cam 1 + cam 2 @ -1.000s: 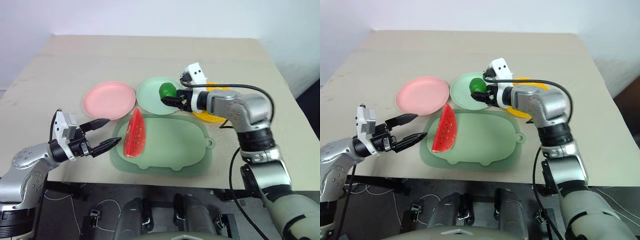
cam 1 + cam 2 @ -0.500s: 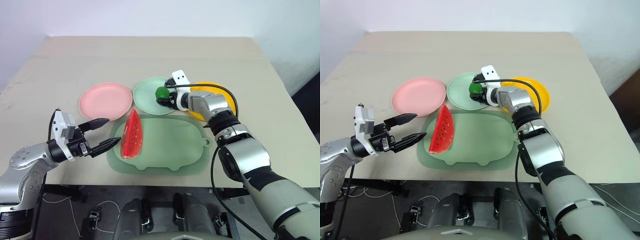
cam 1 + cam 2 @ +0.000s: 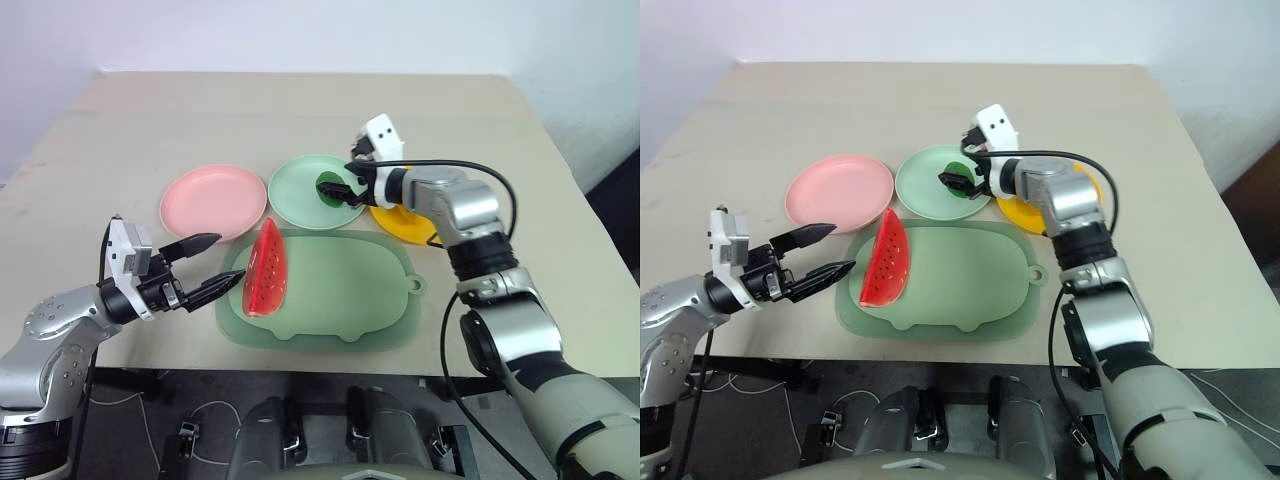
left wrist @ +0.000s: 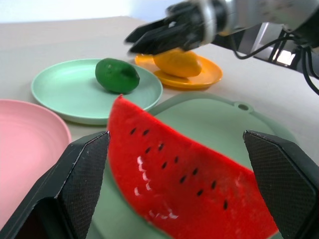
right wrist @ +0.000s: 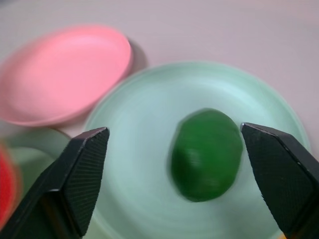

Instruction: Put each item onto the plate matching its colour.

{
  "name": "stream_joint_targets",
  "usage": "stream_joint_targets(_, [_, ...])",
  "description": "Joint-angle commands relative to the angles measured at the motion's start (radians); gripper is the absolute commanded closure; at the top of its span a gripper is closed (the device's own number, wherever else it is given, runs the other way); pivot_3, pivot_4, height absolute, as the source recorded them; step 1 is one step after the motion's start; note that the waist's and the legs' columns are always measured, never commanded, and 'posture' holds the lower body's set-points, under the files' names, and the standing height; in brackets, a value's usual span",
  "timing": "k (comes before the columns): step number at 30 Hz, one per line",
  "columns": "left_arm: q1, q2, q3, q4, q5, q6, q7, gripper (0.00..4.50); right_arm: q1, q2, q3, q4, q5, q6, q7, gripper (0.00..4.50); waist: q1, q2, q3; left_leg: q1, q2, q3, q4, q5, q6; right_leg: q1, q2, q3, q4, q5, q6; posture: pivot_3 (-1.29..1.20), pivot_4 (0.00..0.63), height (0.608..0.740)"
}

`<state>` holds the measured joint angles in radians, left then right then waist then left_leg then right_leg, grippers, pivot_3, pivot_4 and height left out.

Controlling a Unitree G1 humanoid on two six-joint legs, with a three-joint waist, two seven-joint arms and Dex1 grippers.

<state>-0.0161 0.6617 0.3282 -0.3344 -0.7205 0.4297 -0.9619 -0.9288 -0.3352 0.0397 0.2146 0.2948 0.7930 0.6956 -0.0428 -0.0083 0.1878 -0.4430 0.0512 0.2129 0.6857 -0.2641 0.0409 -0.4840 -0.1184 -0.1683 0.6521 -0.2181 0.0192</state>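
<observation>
The glossy green fruit (image 5: 207,154) lies on the mint green plate (image 3: 298,200). My right gripper (image 3: 337,189) hovers open just above it, its fingers (image 5: 79,174) spread on either side and touching nothing. The watermelon wedge (image 3: 265,268) stands on its rind at the left end of the pale green mat (image 3: 340,300). My left gripper (image 3: 208,268) is open, level, and a short way left of the wedge. The yellow fruit (image 4: 177,62) rests on the yellow plate (image 4: 212,75), which my right arm partly hides in the eye views. The pink plate (image 3: 214,200) has nothing on it.
The three plates stand in a row behind the mat on a beige table (image 3: 300,110). The mat's loop tab (image 3: 417,286) points right. The table's front edge runs just under the mat, and bare tabletop stretches behind the plates.
My right gripper went from shut on the green fruit to open, and the fruit now lies loose on the mint plate. The right hand then shifted a little. The left gripper stayed still.
</observation>
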Motion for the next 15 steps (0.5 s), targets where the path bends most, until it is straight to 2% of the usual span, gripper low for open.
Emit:
stream_joint_targets(1, [0.02, -0.012, 0.017, -0.07, -0.03, 0.011, 0.042, 0.0, 0.097, -0.052, -0.06, -0.314, 0.111, 0.067, 0.038, 0.02, 0.0, 0.0, 0.0, 0.0, 0.0, 0.0, 0.0, 0.0, 0.0, 0.0, 0.0, 0.0, 0.0, 0.0, 0.0, 0.0, 0.15, 0.696])
stream_joint_targets(6, [0.03, -0.027, 0.024, -0.09, -0.032, 0.009, 0.087, 0.0, 0.223, -0.08, -0.174, -0.555, 0.274, 0.149, 0.03, 0.02, -0.001, 0.0, 0.0, 0.003, 0.0, 0.0, 0.0, 0.001, -0.001, 0.002, 0.0, 0.0, 0.001, 0.0, 0.0, 0.0, 0.15, 0.696])
stream_joint_targets(15, [0.013, -0.038, 0.018, -0.121, -0.044, 0.019, 0.166, 0.0, 0.353, -0.203, -0.23, -0.631, 0.378, 0.148, 0.07, 0.02, 0.009, -0.001, 0.0, 0.003, 0.0, -0.001, 0.0, 0.0, -0.001, 0.004, 0.0, 0.0, -0.003, 0.0, 0.0, 0.0, 0.15, 0.696])
